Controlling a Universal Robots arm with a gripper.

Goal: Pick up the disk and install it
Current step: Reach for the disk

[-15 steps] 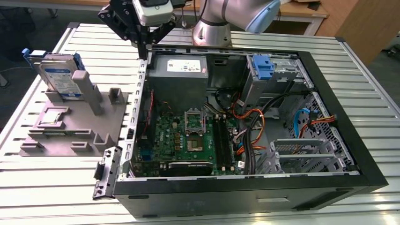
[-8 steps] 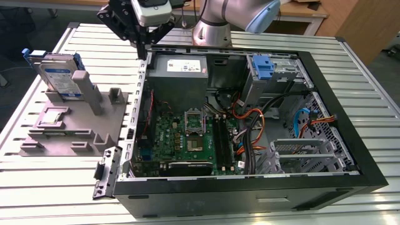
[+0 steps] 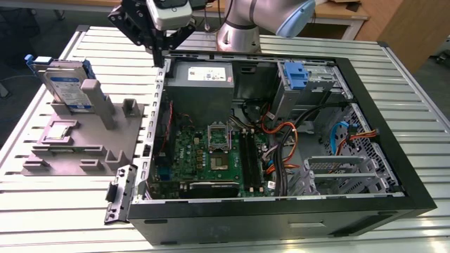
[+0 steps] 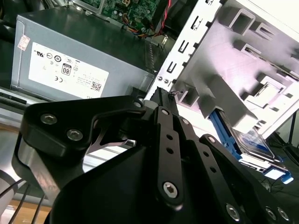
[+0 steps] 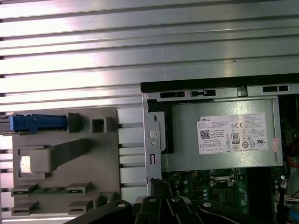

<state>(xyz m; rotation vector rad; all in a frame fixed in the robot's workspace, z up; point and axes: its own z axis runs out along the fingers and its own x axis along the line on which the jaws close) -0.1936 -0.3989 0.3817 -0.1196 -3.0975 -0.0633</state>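
1. Black sheet-steel computer case (image 3: 267,216) lies on its side across the lower centre of the exterior view. Its side panel is off, so its inside faces up and can be reached from above. It rests on a silver ribbed aluminium table (image 3: 63,211).
2. Inside it, the green motherboard (image 3: 211,158) lies flat at mid-frame. A bare blue plastic drive bracket (image 3: 295,76) sits in a bay towards the upper right.
3. Just beside the case, at the exterior view's left, a grey moulded plastic fixture (image 3: 77,147) carries parts in set slots, probably so that each has a known pose.
4. The disk (image 3: 67,87), a flat silver-grey metal hard drive with a white-and-blue label and a blue bracket edge, stands on edge in the fixture's far slot at the upper left. Standing upright leaves its broad faces free for a pinch. Nothing touches it.
5. The grey metal power-supply box (image 3: 200,79) with a white label fills the case's far corner at upper centre.
6. The black two-finger gripper (image 3: 156,57) hangs over the case's far rim, between the disk and the power-supply box. Its fingers are drawn together and hold nothing.
7. The silver arm (image 3: 246,21) rises behind it.
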